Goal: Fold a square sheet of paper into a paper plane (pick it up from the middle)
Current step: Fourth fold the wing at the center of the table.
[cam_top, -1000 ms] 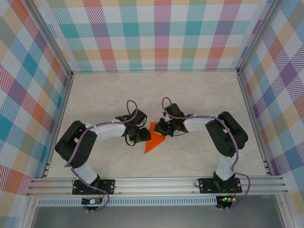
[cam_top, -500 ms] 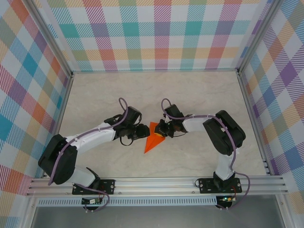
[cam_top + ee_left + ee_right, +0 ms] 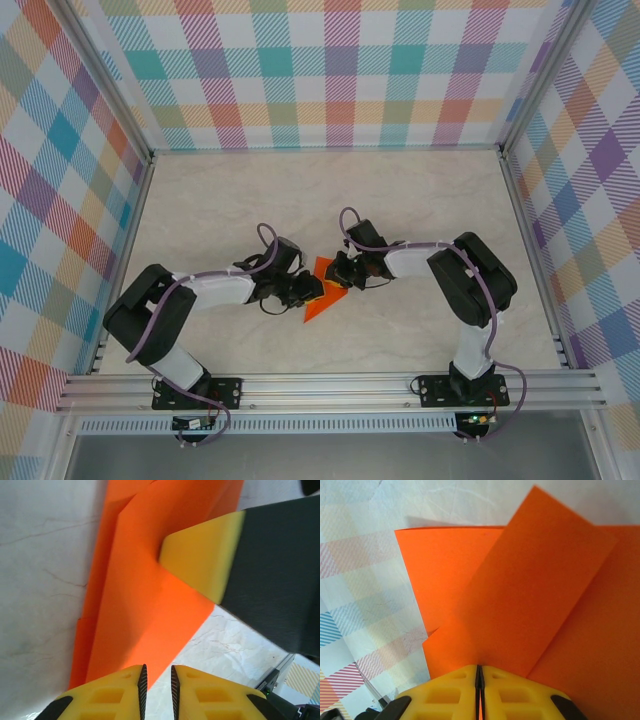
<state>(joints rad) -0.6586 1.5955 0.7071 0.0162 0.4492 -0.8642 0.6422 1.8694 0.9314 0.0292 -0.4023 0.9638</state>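
Note:
The paper plane (image 3: 320,304) is a bright orange folded sheet on the marble table, its point toward the near edge. My right gripper (image 3: 339,277) is shut on its far right part; in the right wrist view the jaws (image 3: 479,672) are pressed together on a raised flap of the paper plane (image 3: 520,605). My left gripper (image 3: 308,290) is at the paper's left side. In the left wrist view its jaws (image 3: 157,675) stand narrowly open over the long edge of the paper plane (image 3: 145,595), with table showing in the gap. The right gripper's yellow fingertip (image 3: 202,560) rests on the paper.
Both arms reach inward over the marble table (image 3: 420,200) and nearly meet at the centre. Checked walls (image 3: 330,70) close in the back and sides, and a metal rail (image 3: 330,385) runs along the near edge.
My left arm has pulled in and brought its gripper against the paper's left side, with the jaws narrowing. The right gripper and the paper have stayed put.

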